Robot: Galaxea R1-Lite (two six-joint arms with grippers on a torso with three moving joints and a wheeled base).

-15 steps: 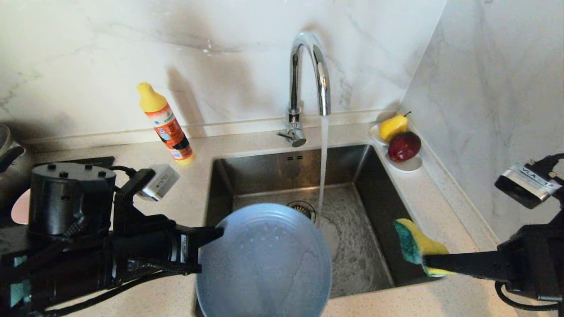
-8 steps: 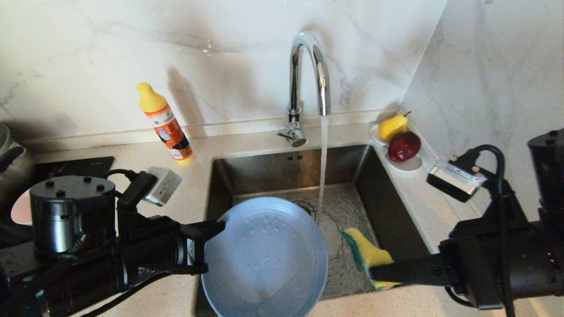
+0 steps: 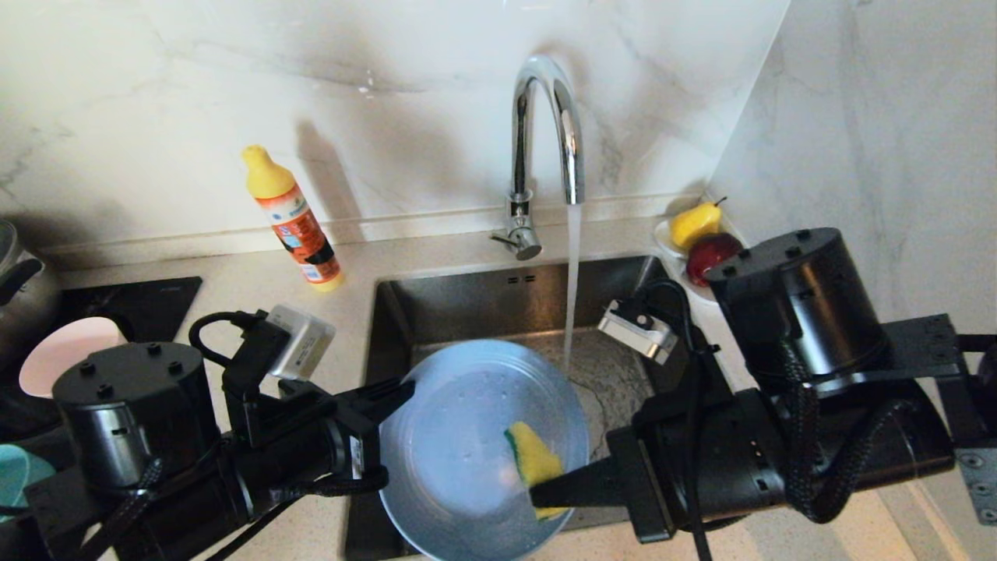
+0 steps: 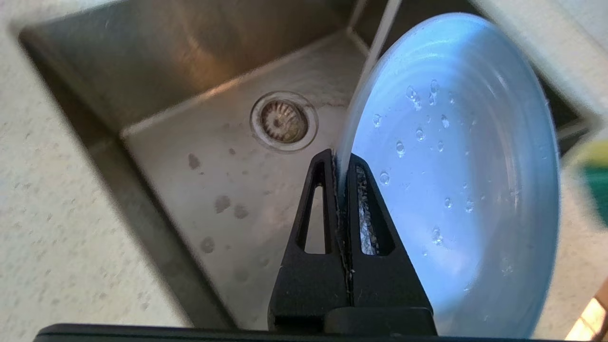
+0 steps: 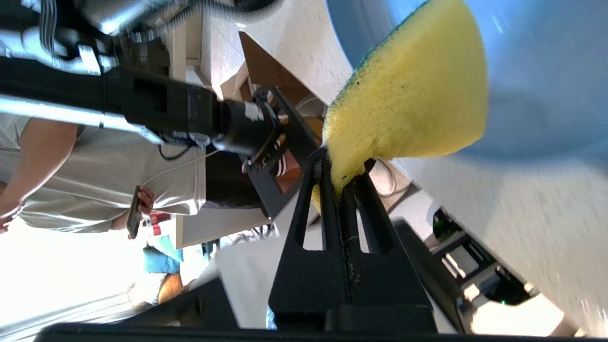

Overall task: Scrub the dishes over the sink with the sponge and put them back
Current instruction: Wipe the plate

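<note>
My left gripper (image 3: 399, 389) (image 4: 340, 164) is shut on the rim of the grey-blue plate (image 3: 459, 460) (image 4: 456, 180), holding it tilted over the steel sink (image 3: 467, 304) (image 4: 199, 156). Water drops dot its face. My right gripper (image 3: 541, 492) (image 5: 343, 168) is shut on the yellow sponge (image 3: 531, 458) (image 5: 413, 109), whose green side faces the plate; the sponge is held just off the plate's lower right inside. A pale pink bowl (image 3: 58, 360) and a teal bowl (image 3: 14, 475) sit at the far left counter, partly hidden by my left arm.
Water runs from the chrome tap (image 3: 545, 132) into the sink beside the plate. An orange detergent bottle (image 3: 292, 222) stands on the counter at the back left. A pear (image 3: 695, 224) and a red apple (image 3: 707, 253) lie at the back right corner. The drain strainer (image 4: 284, 121) shows below.
My right arm swung left from the sink's right edge, carrying the sponge in front of the plate's face. My left gripper shifted the plate slightly right and up, tilting it more.
</note>
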